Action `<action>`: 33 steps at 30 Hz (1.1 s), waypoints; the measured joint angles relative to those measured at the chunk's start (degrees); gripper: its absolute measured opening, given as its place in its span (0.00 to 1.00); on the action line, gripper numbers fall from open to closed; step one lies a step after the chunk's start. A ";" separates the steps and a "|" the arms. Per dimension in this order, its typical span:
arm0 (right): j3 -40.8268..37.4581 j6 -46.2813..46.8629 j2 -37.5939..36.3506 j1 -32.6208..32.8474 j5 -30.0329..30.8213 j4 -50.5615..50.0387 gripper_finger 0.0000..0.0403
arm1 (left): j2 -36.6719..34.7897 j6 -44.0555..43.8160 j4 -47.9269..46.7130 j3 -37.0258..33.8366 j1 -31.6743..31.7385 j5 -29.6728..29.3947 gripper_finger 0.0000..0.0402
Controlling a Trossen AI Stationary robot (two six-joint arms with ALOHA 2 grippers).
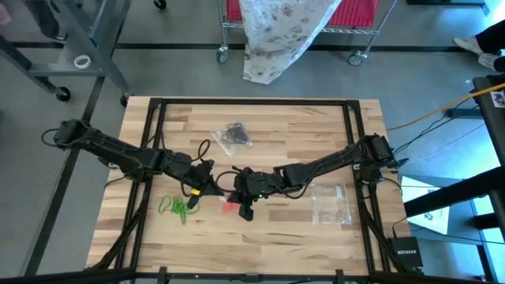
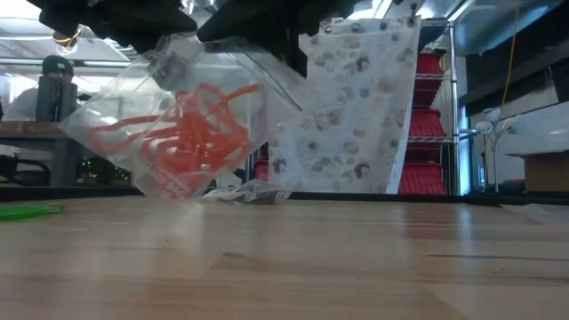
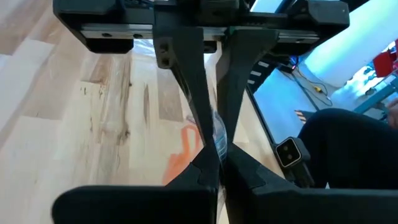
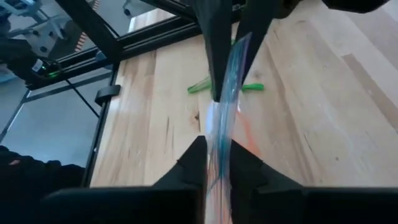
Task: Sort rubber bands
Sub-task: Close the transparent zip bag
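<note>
Orange-red rubber bands (image 2: 187, 133) fill the clear bag (image 2: 116, 116) that your two tools hold up above the counter (image 1: 276, 229). Left tool (image 3: 214, 146): pressed together on the bag's edge. Right tool (image 4: 217, 165): pinching the same bag. Green rubber bands (image 1: 177, 207) lie on the wood beside the left tool; black ones (image 1: 233, 134) rest farther back.

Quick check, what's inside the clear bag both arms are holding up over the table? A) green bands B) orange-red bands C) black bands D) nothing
B: the low view shows a tangle of orange-red bands inside the clear bag lifted off the table, while the green bands lie loose on the wood and the black bands sit farther back in another bag.
</note>
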 joint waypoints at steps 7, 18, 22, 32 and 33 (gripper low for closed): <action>0.00 -0.72 -0.02 -0.02 2.29 -1.54 0.01 | 0.00 -0.24 -0.02 0.00 -0.02 -0.17 0.00; 0.07 -1.06 -0.11 0.00 1.67 -1.55 0.00 | -0.92 1.17 -0.68 0.00 -0.37 -0.55 0.00; 0.26 -0.76 -0.23 -0.10 1.55 -2.51 0.00 | -3.04 2.44 -3.96 0.00 -0.24 -1.45 0.00; 0.14 0.03 -0.28 -0.05 0.33 -6.14 0.00 | -10.37 3.60 -14.25 0.00 0.09 -0.84 0.00; -0.20 0.46 -0.28 0.11 -0.38 -8.19 0.00 | -11.09 3.56 -15.24 0.00 0.07 -0.66 0.00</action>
